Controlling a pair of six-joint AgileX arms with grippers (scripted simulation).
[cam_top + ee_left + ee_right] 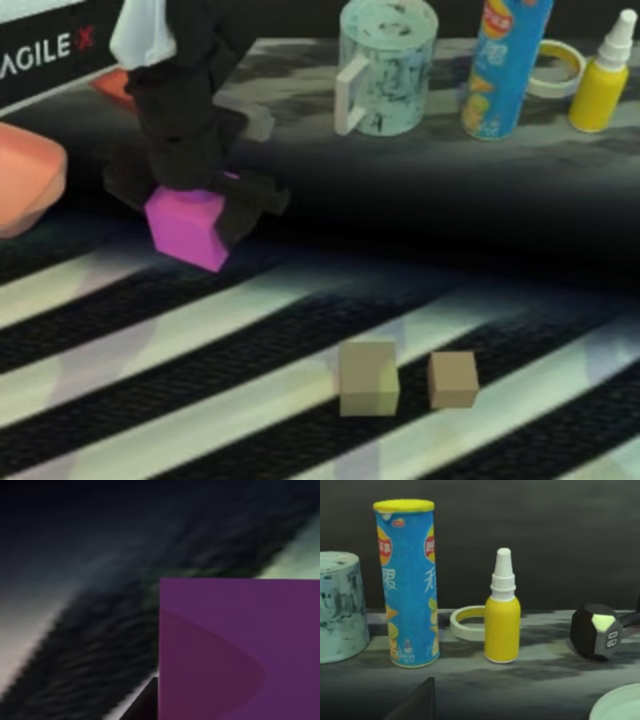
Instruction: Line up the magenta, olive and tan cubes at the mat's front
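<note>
Two cubes, olive cube [368, 377] and tan cube [452, 379], sit side by side right-front of the left gripper [196, 205], which is clenched on the magenta cube [187, 227]; open row space lies left of olive.

A bright magenta cube [186, 226], a dull olive cube [368, 378] and a light tan cube [453, 379] lie over a black mat [150, 340] with pale greenish-white diagonal stripes, behind them a blue can [502, 66] and yellow bottle [601, 80].

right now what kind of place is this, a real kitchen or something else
Likely a rendered tabletop test scene, not a kitchen: a striped mat holds plain cubes such as the magenta cube, with unrelated props behind, a chip can and a dumbbell.
</note>
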